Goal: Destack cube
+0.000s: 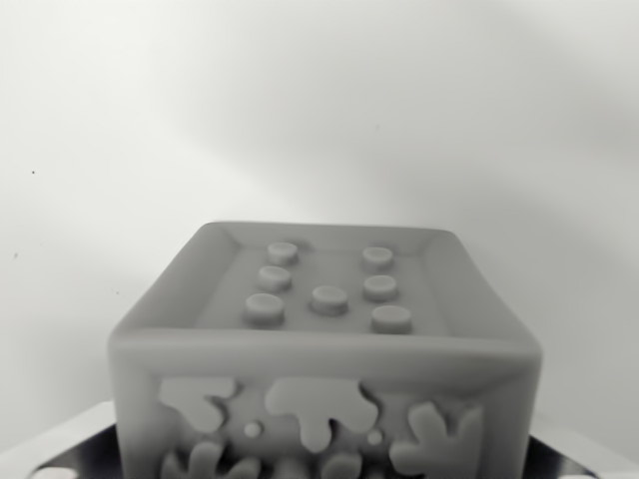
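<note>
I am looking through the wrist view only, and it is showing in greyscale. A cube (324,349) is filling the lower middle of the picture, close to the camera and slightly blurred at its near edge. Its top face is facing up and is sitting inside a raised rim; seven round studs (328,298) are standing on it, three down the wrist view's left, three down the wrist view's right, and one between them toward the near side. The front face is showing raised splash-like shapes (318,404) and two small dots. I am seeing a pale gripper finger reaching in to the cube's side at the bottom left corner, with a black pad on it; a similar pale finger is showing at the bottom right. I cannot tell what the cube is resting on, since its base is running off the bottom edge. Behind everything a plain light wall (319,110) is filling the upper half. Both fingers are partly showing in this picture, and the jaws are standing closed against the cube's two sides.
</note>
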`<move>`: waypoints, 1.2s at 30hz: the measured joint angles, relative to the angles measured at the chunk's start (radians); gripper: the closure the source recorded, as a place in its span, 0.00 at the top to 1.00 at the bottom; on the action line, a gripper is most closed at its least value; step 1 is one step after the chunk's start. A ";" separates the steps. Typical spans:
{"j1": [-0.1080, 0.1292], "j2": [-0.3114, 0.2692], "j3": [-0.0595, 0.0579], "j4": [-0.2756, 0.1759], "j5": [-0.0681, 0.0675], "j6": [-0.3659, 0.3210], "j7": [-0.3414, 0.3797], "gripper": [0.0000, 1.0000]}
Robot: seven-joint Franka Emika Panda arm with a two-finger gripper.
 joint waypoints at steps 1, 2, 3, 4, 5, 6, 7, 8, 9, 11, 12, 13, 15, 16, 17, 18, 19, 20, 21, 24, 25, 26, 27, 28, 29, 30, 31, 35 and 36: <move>0.000 0.000 0.000 0.000 0.000 0.000 0.000 1.00; 0.000 0.000 0.000 0.000 0.000 0.000 0.000 1.00; 0.000 0.000 0.000 0.000 0.000 0.000 0.000 1.00; 0.000 0.000 0.000 0.000 0.000 0.000 0.000 1.00; 0.000 0.000 0.000 0.000 0.000 0.000 0.000 1.00; 0.000 0.000 0.000 0.000 0.000 0.000 0.000 1.00; 0.000 0.000 0.000 0.000 0.000 0.000 0.000 1.00; 0.000 0.000 0.000 0.000 0.000 0.000 0.000 1.00; 0.000 0.000 0.000 0.000 0.000 0.000 0.000 1.00; 0.000 0.000 0.000 0.000 0.000 0.000 0.000 1.00; 0.000 0.000 0.000 0.000 0.000 0.000 0.000 1.00; 0.000 0.000 0.000 0.000 0.000 0.000 0.000 1.00; 0.000 0.000 0.000 0.000 0.000 0.000 0.000 1.00; 0.000 0.000 0.000 0.000 0.000 0.000 0.000 1.00; 0.000 0.000 0.000 0.000 0.000 0.000 0.000 1.00; 0.000 0.000 0.000 0.000 0.000 0.000 0.000 1.00; 0.000 0.000 0.000 0.000 0.000 0.000 0.000 1.00; 0.000 0.000 0.000 0.000 0.000 0.000 0.000 1.00; 0.000 0.000 0.000 0.000 0.000 0.000 0.000 1.00; 0.000 0.000 0.000 0.000 0.000 0.000 0.000 1.00; 0.000 0.000 0.000 0.000 0.000 0.000 0.000 1.00; 0.000 0.000 0.000 0.000 0.000 0.000 0.000 1.00; 0.000 0.000 0.000 0.000 0.000 0.000 0.000 1.00; 0.000 0.000 0.000 0.000 0.000 0.000 0.000 1.00; 0.000 0.000 0.000 0.000 0.000 0.000 0.000 1.00; 0.000 -0.001 0.000 0.000 0.000 -0.001 0.000 1.00; 0.000 -0.002 0.000 0.000 0.000 -0.002 0.000 1.00; 0.000 -0.012 0.000 -0.002 0.000 -0.008 0.000 1.00; 0.000 -0.016 0.000 -0.004 0.000 -0.010 0.000 1.00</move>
